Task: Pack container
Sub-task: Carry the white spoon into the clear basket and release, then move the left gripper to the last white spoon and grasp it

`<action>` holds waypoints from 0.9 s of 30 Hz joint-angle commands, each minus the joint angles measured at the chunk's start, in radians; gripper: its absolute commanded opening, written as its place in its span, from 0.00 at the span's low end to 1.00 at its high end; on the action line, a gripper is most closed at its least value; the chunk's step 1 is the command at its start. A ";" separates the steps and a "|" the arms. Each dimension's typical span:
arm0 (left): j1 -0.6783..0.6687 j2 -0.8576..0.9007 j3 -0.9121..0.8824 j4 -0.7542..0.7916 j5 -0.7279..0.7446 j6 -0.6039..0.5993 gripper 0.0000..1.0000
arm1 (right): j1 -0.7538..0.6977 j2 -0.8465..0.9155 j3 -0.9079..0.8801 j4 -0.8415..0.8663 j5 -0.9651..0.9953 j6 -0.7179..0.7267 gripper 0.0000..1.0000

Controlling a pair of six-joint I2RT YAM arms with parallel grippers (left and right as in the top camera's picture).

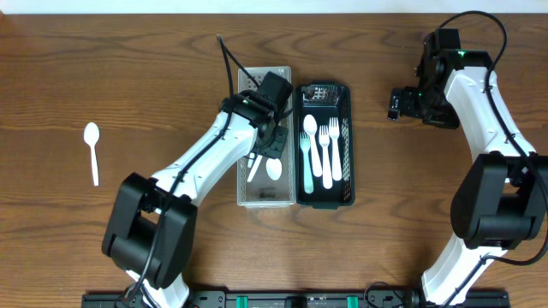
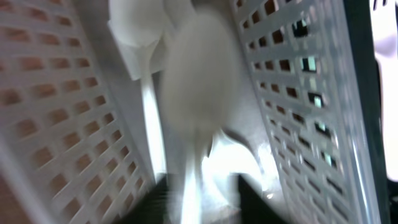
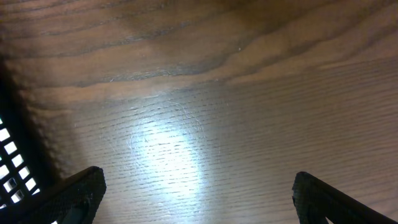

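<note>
My left gripper [image 1: 272, 144] is down inside the white perforated basket [image 1: 247, 195], just left of the black tray [image 1: 347, 145]. In the blurred left wrist view its fingers [image 2: 200, 202] stand a little apart on either side of the handle of a white spoon [image 2: 193, 81], which is still above the basket floor [image 1: 274, 168]. A second white utensil [image 2: 134, 37] lies below it. The black tray holds white forks [image 1: 329, 150] and a pale spoon [image 1: 308, 154]. Another white spoon [image 1: 92, 150] lies on the table at far left. My right gripper [image 3: 196, 193] is open and empty over bare wood.
The basket and the black tray stand side by side at the table's centre. The right arm [image 1: 479, 94] hovers at the back right, with the tray's edge at the left of its wrist view [image 3: 9, 155]. The wooden table [image 1: 103, 68] surrounds them.
</note>
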 commanded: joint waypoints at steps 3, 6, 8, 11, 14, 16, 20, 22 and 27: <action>0.085 -0.148 0.137 -0.047 -0.027 0.102 0.88 | -0.003 0.007 -0.005 -0.001 0.004 -0.008 0.99; 0.203 -0.224 0.180 -0.066 -0.033 0.126 0.97 | -0.003 0.007 -0.005 -0.004 0.004 -0.007 0.99; 0.322 -0.265 0.183 -0.064 -0.033 0.127 0.99 | -0.003 0.007 -0.005 -0.009 0.004 0.000 0.99; 0.542 -0.281 0.183 -0.073 -0.031 0.127 0.98 | -0.003 0.007 -0.005 -0.012 0.004 0.008 0.99; 0.714 -0.253 0.182 -0.071 -0.024 0.128 0.98 | -0.003 0.007 -0.005 -0.012 0.003 0.015 0.99; 0.799 -0.218 0.182 -0.058 -0.024 0.136 0.98 | -0.003 0.007 -0.005 -0.012 0.002 0.035 0.99; 0.905 -0.108 0.182 -0.005 -0.024 0.151 0.98 | -0.003 0.007 -0.005 -0.011 0.000 0.057 0.99; 0.940 -0.040 0.182 0.023 -0.024 0.151 0.98 | -0.003 0.007 -0.005 -0.012 0.000 0.057 0.99; 0.991 0.114 0.182 0.073 -0.024 0.150 0.98 | -0.003 0.007 -0.005 -0.020 0.004 0.057 0.99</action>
